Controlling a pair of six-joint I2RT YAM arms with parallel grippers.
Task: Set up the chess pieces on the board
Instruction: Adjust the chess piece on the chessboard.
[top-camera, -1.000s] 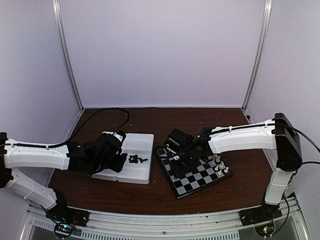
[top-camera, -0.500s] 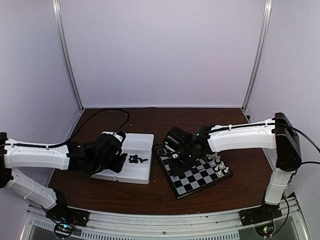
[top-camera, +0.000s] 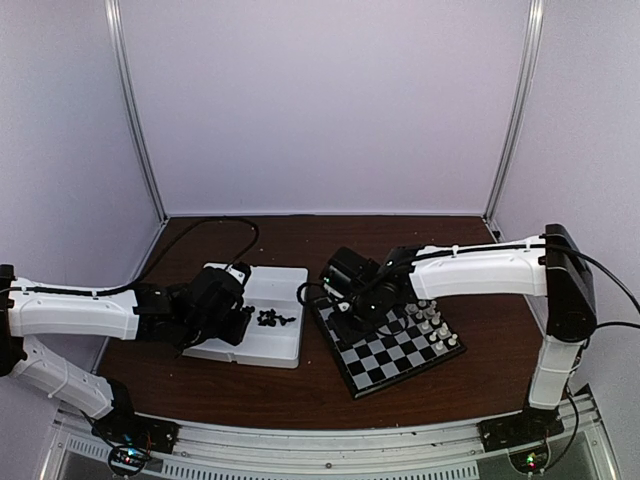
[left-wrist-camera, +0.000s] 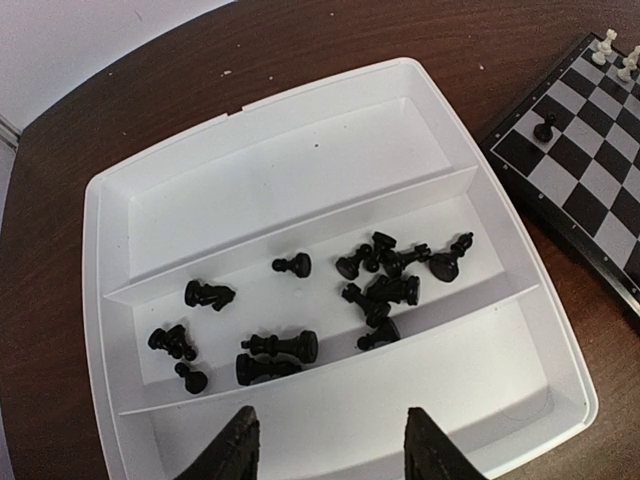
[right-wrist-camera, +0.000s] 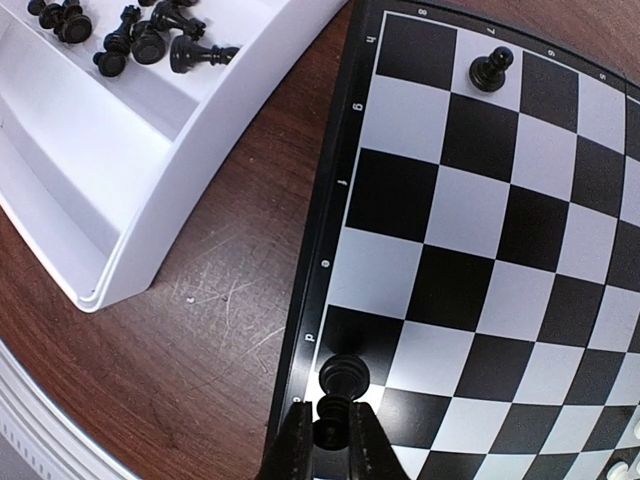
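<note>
The board lies right of centre; in the right wrist view its rim runs down the middle. My right gripper is shut on a black chess piece, held over the board's left edge squares. One black pawn stands on a far square. Several black pieces lie loose in the middle compartment of the white tray. My left gripper is open and empty, hovering over the tray's near compartment. Its fingers touch nothing.
Several white pieces stand on the board's right side. The tray sits just left of the board with a strip of brown table between them. A black cable loops at the back left.
My right gripper has moved left across the board toward its left edge, still holding the black piece. The left arm has not moved.
</note>
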